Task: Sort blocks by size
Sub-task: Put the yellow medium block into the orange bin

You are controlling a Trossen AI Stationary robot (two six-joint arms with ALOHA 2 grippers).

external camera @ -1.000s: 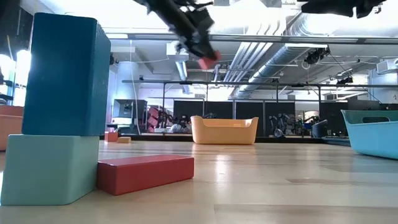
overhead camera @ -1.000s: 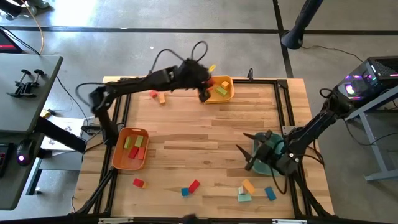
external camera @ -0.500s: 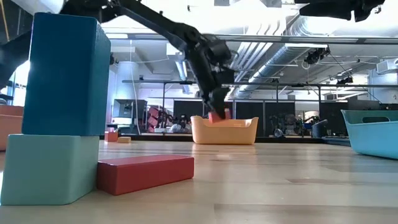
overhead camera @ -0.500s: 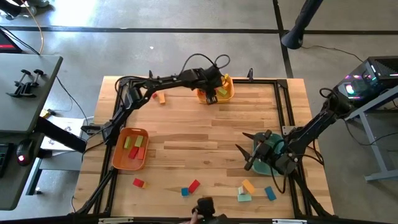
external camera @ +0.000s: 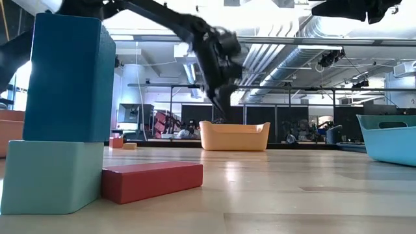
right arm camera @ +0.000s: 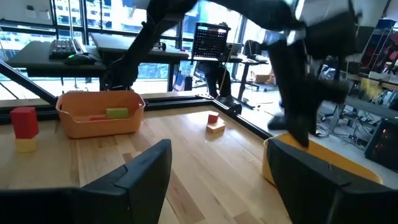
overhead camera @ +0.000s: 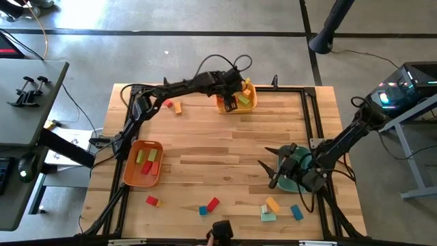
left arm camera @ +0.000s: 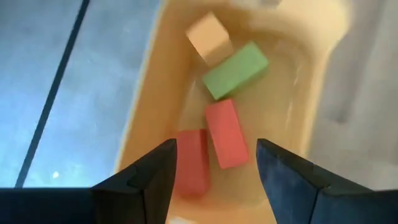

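lying nearest the front edge of the wooden table (overhead camera: 225, 157) are the unsorted blocks: a small red and yellow block (overhead camera: 152, 201), a red bar beside a small blue cube (overhead camera: 212, 205), and a cluster of an orange piece, a pale teal cube and a blue block (overhead camera: 278, 209). in the low view the tall blue block on the teal cube (external camera: 62, 110) and the red bar fill the foreground.

farther in, the orange plastic tray (overhead camera: 143, 164) at the left edge holds green, yellow and red pieces. opposite it, the right gripper (overhead camera: 270, 171) waits just beside the teal plastic tray (overhead camera: 290, 179), fingers spread wide and holding nothing.

two more small blocks (overhead camera: 173, 105), red and orange, sit near the far left side.

farthest off, the left gripper (left arm camera: 214, 163) hangs over the yellow plastic tray (overhead camera: 240, 98) at the far edge. its fingers are parted and empty; directly below lie two red bars (left arm camera: 211, 152), a green bar (left arm camera: 236, 70) and a pale orange cube (left arm camera: 207, 36) on the tray floor.

judging by this, the step in hand is a drop into the yellow tray, with the release seemingly done. the next move calls for lifting the left arm clear of the tray rim, then reaching for another loose block, probably the pair near the far left side.
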